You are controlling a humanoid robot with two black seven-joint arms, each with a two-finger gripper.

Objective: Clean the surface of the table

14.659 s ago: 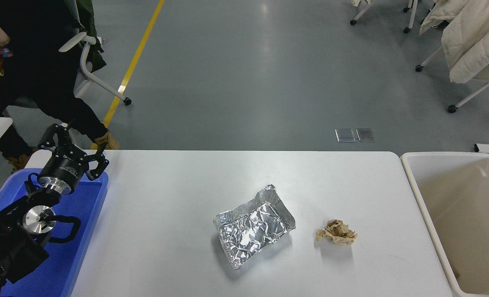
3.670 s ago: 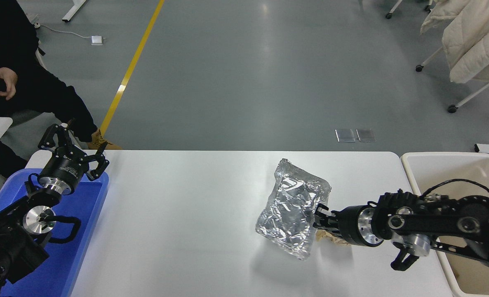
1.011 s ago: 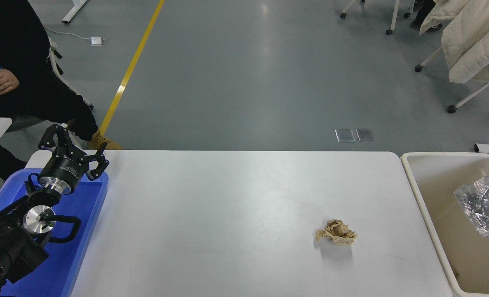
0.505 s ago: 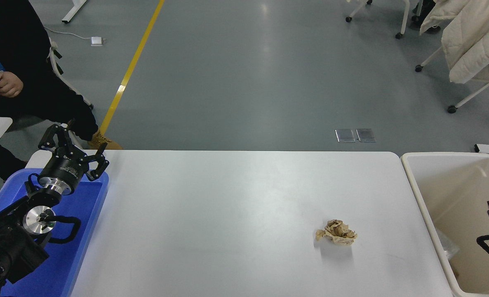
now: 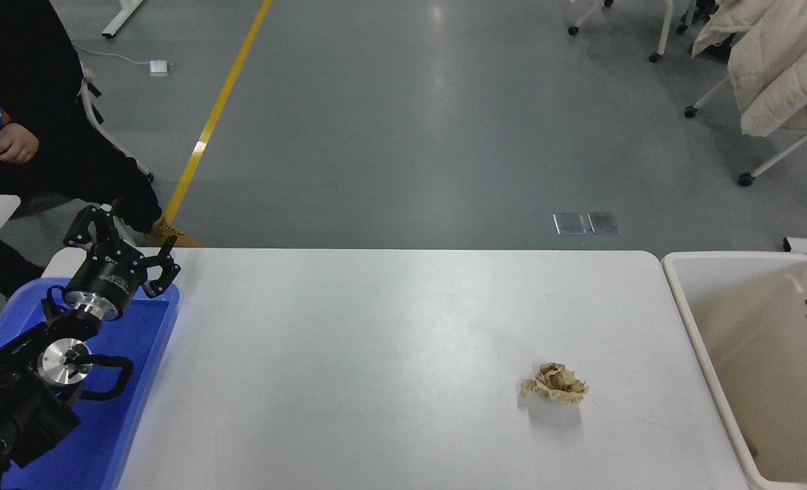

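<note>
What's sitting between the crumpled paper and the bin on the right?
Nothing visible. Only bare table surface lies between the paper and the bin; the bin's rim stands above the tabletop.

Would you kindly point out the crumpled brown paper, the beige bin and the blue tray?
crumpled brown paper point(image 5: 555, 391), head view, middle of the wad.
beige bin point(image 5: 690, 320), head view, left rim.
blue tray point(image 5: 146, 333), head view, bare floor near its right wall.

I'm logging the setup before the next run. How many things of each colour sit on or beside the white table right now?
Brown: 1, the crumpled paper ball on the table surface
Blue: 1, the plastic tray at the left end
Beige: 1, the bin at the right end
Total: 3
</note>
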